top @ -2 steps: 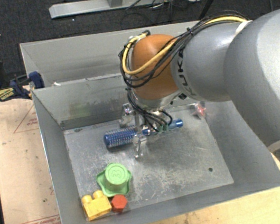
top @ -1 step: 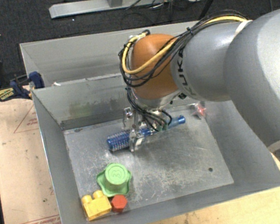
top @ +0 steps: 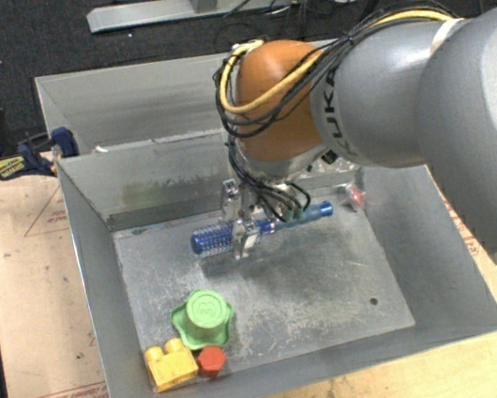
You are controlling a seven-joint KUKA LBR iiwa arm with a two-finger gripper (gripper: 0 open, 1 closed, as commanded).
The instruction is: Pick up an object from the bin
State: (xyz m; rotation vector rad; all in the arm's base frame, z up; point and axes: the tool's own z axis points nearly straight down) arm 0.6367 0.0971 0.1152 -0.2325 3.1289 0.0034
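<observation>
A blue brush with a bristly blue head [top: 211, 240] and a handle running right lies across the back middle of the bin. My gripper [top: 242, 238] hangs under the orange cover, its fingertips down at the brush where head meets handle. The fingers stand close on either side of the brush, but whether they clamp it I cannot tell. The handle's far end [top: 319, 212] shows to the right of the gripper.
A green round lid-like piece [top: 203, 317], a yellow toy brick [top: 170, 363] and a small red piece [top: 212, 362] sit together at the bin's front left corner. A small pink thing [top: 356, 195] lies near the right wall. The arm covers the back right.
</observation>
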